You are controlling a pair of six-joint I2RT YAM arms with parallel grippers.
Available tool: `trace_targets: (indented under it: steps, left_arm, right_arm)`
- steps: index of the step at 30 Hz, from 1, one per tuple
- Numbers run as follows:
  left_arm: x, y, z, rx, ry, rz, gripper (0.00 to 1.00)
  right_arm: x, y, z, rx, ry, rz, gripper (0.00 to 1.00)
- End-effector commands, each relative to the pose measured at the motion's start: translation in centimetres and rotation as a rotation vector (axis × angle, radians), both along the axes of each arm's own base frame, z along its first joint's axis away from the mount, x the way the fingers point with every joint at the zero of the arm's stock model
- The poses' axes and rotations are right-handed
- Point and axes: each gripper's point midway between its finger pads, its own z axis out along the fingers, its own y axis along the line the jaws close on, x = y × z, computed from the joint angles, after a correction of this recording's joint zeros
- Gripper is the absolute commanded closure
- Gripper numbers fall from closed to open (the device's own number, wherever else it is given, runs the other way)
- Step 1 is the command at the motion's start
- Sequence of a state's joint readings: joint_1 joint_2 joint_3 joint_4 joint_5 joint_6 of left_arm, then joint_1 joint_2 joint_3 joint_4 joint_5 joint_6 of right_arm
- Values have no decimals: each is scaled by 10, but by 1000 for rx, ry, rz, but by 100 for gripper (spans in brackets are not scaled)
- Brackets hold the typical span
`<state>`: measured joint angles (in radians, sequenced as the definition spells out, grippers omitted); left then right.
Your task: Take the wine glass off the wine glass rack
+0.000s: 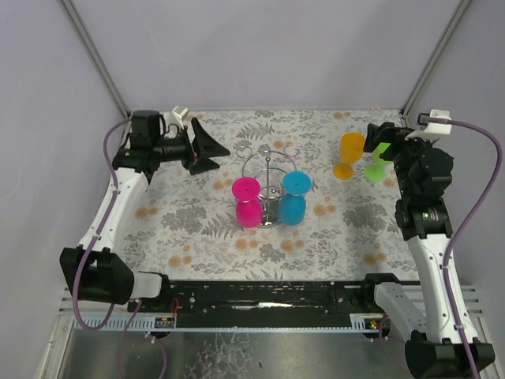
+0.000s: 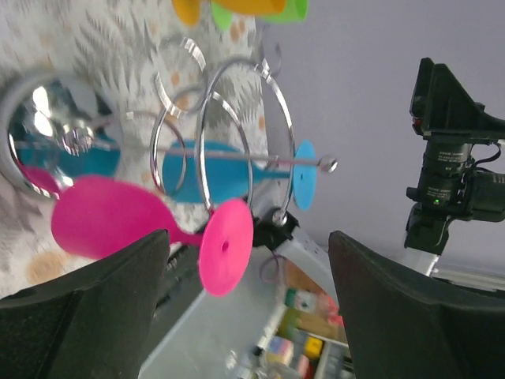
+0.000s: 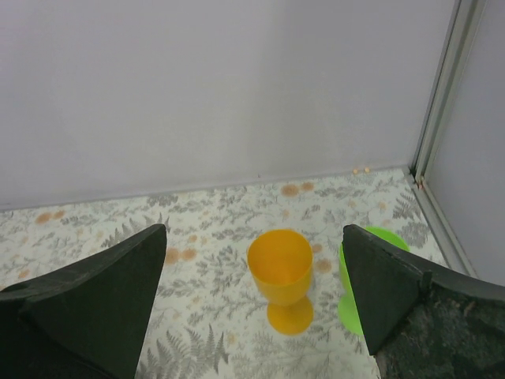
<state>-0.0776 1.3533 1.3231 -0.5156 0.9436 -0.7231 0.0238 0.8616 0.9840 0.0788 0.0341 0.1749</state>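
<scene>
Floral-patterned cloth covers the table (image 1: 197,229), with plain pale walls (image 1: 260,55) closing it in behind and at both sides. Just left of the wine glass rack (image 1: 270,213), and a little behind it, the left gripper (image 1: 215,151) points sideways toward the rack with its jaws spread wide and nothing between them; it is clear of the rack and touches no glass. In the left wrist view its dark fingers (image 2: 87,308) frame the rack's wire ring and thin pole, with the shiny round base off to one side. On the rack's left side hangs the pink wine glass (image 1: 248,207), upside down, its foot caught up in the wire ring and its bowl down by the base. On the rack's right side the blue wine glass (image 1: 293,207) hangs the same way, foot up and bowl down, so both are on the rack. Right of the rack and farther back, the orange glass (image 1: 349,148) stands upright on the cloth, and the green glass (image 1: 377,170) stands just beside it, farther right again. Farthest right of the rack, the right gripper (image 1: 380,142) hovers over those two standing glasses, jaws wide apart and holding nothing; in its wrist view the fingers (image 3: 87,308) sit either side of the orange glass, and the green one is partly hidden behind one finger.
</scene>
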Motion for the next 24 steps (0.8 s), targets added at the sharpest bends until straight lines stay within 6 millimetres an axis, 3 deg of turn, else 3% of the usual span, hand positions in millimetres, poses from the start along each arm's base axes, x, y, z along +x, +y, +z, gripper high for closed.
trace_targets:
  steps: [1, 12, 18, 24]
  left_arm:
    - [-33, -8, -4, -104, 74, -79, 21]
    - [-44, -13, -43, -140, 203, -117, 33]
    - [-55, -28, -50, -155, 215, -174, 37]
    - [-56, -39, -54, -172, 218, -175, 50]
  right_arm:
    - [-20, 2, -19, 19, 113, 12, 1]
    - [-31, 3, -22, 26, 121, 21, 1]
    - [-32, 4, -23, 16, 123, 25, 1]
    - [-31, 3, -24, 1, 126, 24, 1]
